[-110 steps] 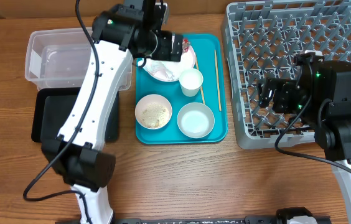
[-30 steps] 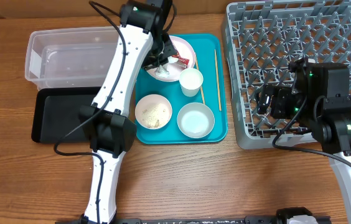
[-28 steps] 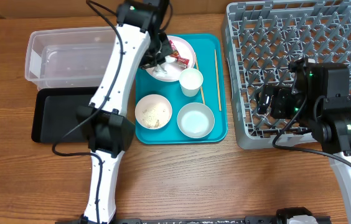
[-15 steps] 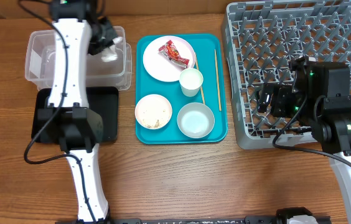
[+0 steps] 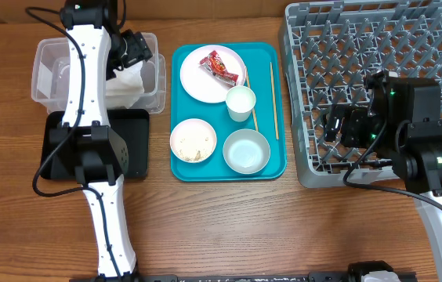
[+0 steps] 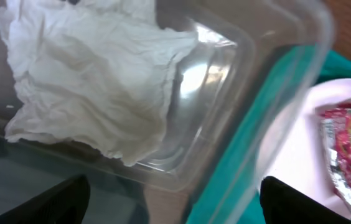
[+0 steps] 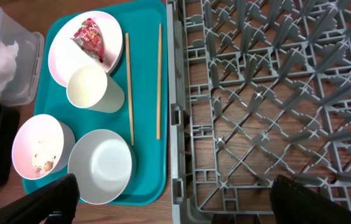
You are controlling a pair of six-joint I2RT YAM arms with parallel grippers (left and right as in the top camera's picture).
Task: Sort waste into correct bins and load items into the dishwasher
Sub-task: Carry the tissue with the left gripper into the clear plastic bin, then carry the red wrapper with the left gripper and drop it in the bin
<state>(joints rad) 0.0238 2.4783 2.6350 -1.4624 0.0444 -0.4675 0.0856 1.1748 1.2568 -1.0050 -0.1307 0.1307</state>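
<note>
The crumpled napkin has left the white plate and now lies inside the clear tub at the far left of the counter. The left arm has swung over from the plate to hang above that tub. The left tool is empty, its two dark fingers spread wide over the tub's right end. On the teal tray the red wrapper rests on the plate. Near it stand the small cup, the dish with rice scraps and the white bowl, with two chopsticks lying lengthways toward the tray's right side. The black tray sits on the near side of the tub. The right tool hovers over the left edge of the grey dish rack, fingers apart, holding nothing
</note>
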